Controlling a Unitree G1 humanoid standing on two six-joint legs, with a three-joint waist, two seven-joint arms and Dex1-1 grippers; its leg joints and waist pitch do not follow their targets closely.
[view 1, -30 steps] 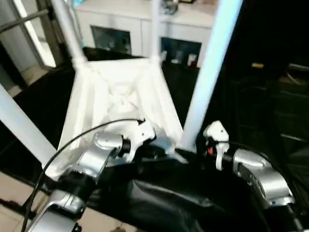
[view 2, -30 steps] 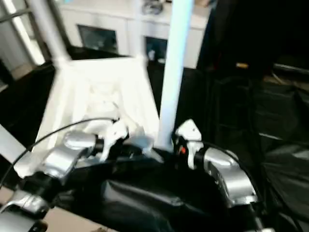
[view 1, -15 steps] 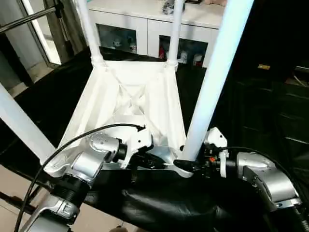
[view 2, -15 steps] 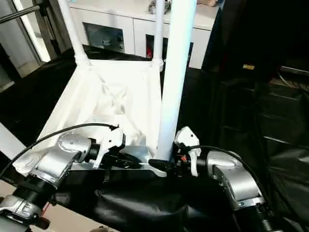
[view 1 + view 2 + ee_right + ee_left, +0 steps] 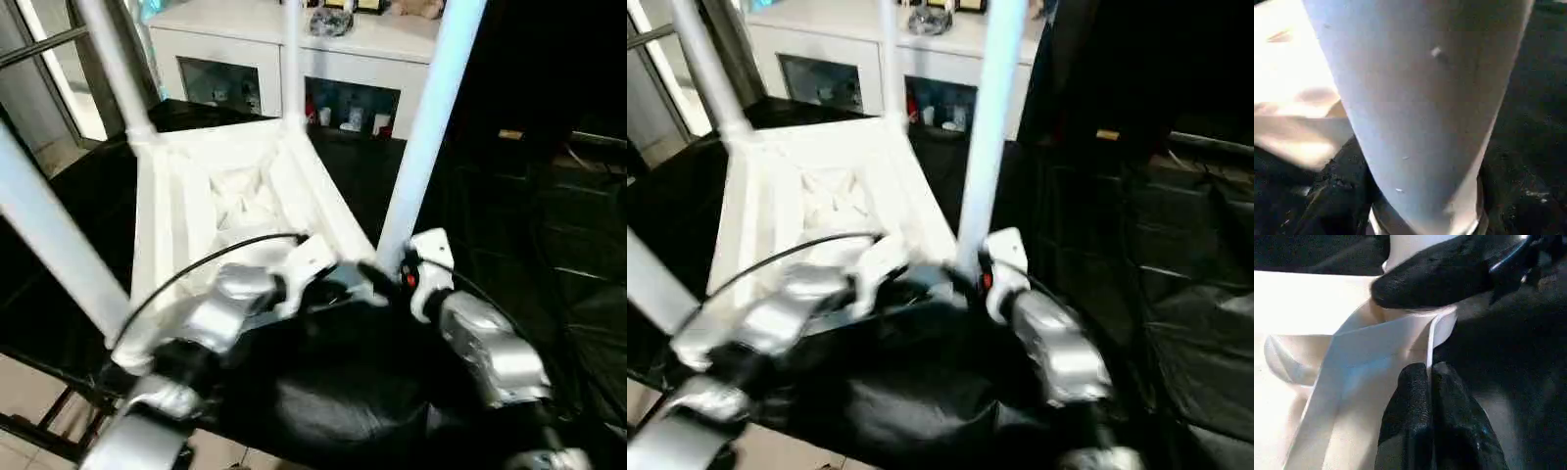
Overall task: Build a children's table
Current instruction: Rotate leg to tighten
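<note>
The children's table (image 5: 235, 196) lies upside down on black cloth, ribbed underside up, with its white legs standing upward. My left gripper (image 5: 1429, 382) is shut on the thin rim wall of the top, right beside the near right corner socket. The near right leg (image 5: 421, 147) rises from that socket. My right gripper (image 5: 392, 277) is closed around this leg's base, and one of its black fingers (image 5: 1440, 279) presses against the leg just above the socket. The leg (image 5: 1420, 98) stands close between the fingers in the right wrist view.
A white cabinet (image 5: 255, 59) with glass doors stands behind the table. Black cloth (image 5: 343, 392) covers the work surface and drapes over its near edge. Dark covered shapes (image 5: 558, 196) lie to the right. Bare floor (image 5: 20, 392) shows at the lower left.
The table has shifted, together with my grippers. My right gripper's fingers have narrowed around the leg's base. My left gripper keeps its pinch on the rim.
</note>
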